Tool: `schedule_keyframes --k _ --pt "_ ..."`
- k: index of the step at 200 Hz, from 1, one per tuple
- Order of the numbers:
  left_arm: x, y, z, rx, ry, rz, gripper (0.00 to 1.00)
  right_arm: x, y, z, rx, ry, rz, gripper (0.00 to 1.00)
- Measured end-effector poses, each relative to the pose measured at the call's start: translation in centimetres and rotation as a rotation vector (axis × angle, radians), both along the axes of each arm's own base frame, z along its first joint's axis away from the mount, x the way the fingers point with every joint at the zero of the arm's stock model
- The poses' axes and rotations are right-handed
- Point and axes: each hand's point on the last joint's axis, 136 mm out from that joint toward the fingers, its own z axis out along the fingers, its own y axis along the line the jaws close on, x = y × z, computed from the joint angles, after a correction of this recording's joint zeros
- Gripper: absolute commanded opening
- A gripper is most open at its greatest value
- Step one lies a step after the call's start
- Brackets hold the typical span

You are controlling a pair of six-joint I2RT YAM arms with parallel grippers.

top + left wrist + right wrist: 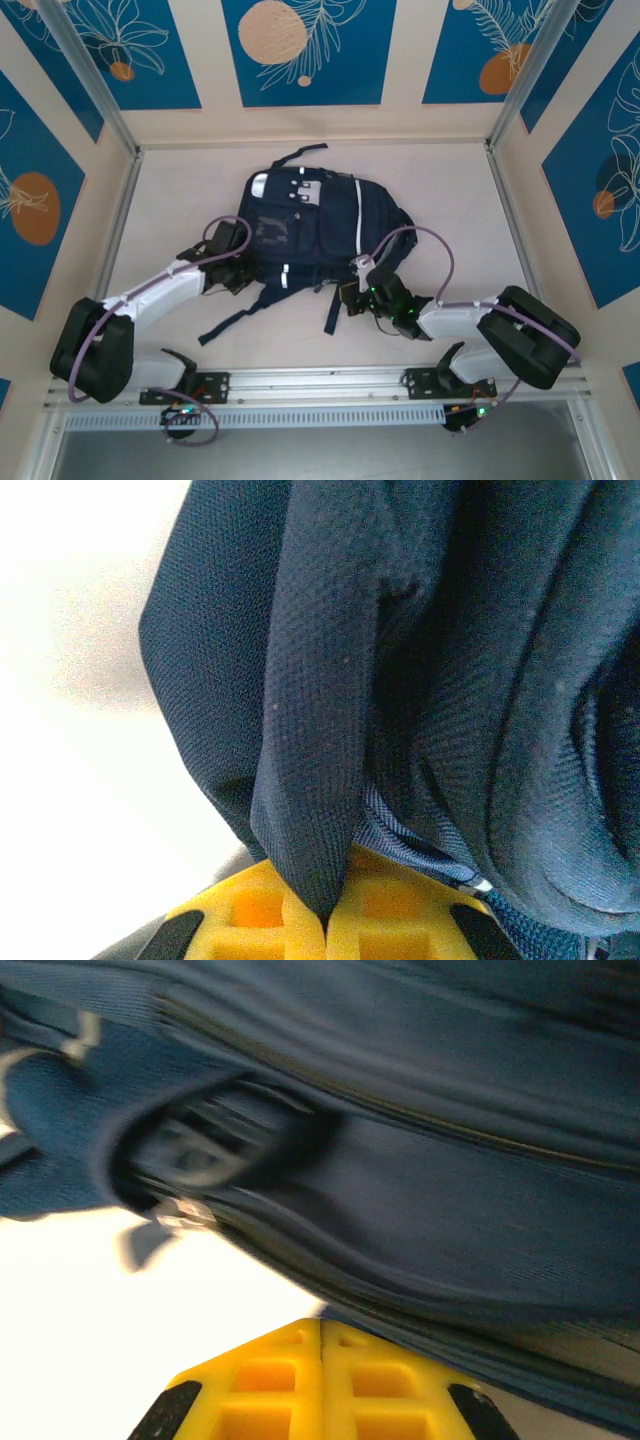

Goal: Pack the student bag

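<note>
On the left, we see the left gripper [238, 266] at the near left edge of the student bag [300, 230], which lies flat in the middle of the table [440, 190] with its front pockets facing up. In the left wrist view, the yellow fingers [260, 915] are pressed together and pinch a fold of the bag's navy fabric that rises from between their tips. The shoulder straps [228, 322] trail off the bag's near edge onto the table between the two arms. To the right, the right gripper [353, 292] sits at the bag's near right corner. In its blurred wrist view the fingers [380, 1380] meet flush, their tips just under the bag's edge; we cannot tell whether any fabric is caught.
</note>
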Motion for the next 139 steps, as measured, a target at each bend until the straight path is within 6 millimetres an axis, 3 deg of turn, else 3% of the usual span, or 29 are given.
schedule_keyframes --k 18,37,61,94,122,139 --pt "0.1 0.1 0.1 0.008 -0.003 0.001 0.0 -0.2 -1.5 -0.9 -0.023 0.023 -0.03 0.0" --pt "0.1 0.1 0.1 0.008 -0.003 0.0 0.0 -0.5 -1.6 -1.0 -0.022 0.031 -0.021 0.0" --pt "0.1 0.1 0.1 0.007 -0.002 0.001 0.0 -1.0 -0.6 -0.2 0.003 0.015 0.017 0.21" --pt "0.0 0.0 0.2 -0.001 0.001 0.005 0.0 -2.2 1.9 1.5 0.019 -0.003 0.054 0.3" --pt "-0.2 -0.5 0.4 -0.01 -0.002 0.004 0.0 -1.2 3.1 3.3 0.042 0.021 -0.042 0.38" --pt "-0.4 -0.9 0.7 -0.013 -0.008 -0.007 0.0 -0.5 3.0 3.1 0.044 0.053 -0.106 0.41"
